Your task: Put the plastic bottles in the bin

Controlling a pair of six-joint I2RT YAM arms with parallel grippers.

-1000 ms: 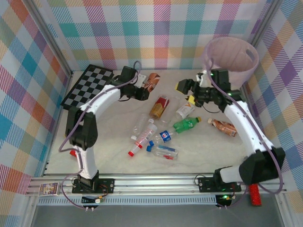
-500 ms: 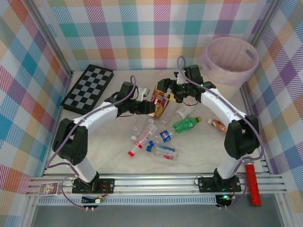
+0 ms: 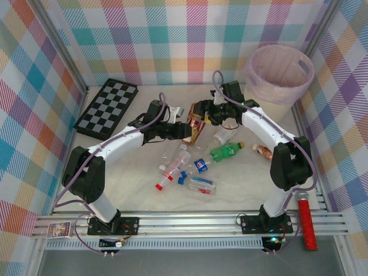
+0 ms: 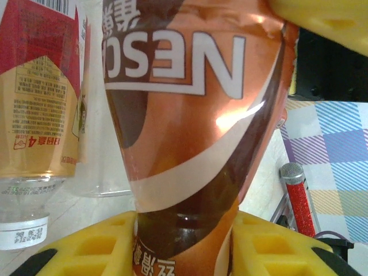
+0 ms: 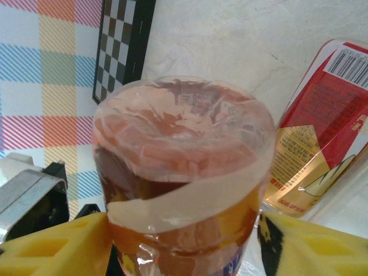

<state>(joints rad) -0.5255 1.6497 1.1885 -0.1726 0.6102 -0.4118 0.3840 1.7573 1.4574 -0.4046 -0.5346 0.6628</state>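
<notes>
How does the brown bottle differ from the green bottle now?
The brown bottle sits in the left gripper; the green bottle lies free on the table. The brown bottle has a copper label with white letters; the green bottle is mostly green. Both are small plastic bottles.

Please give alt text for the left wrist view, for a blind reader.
The left end effector clamps a brown bottle near its narrow end, close up. A red-and-gold bottle lies at picture left, a red stick at picture right.
</notes>
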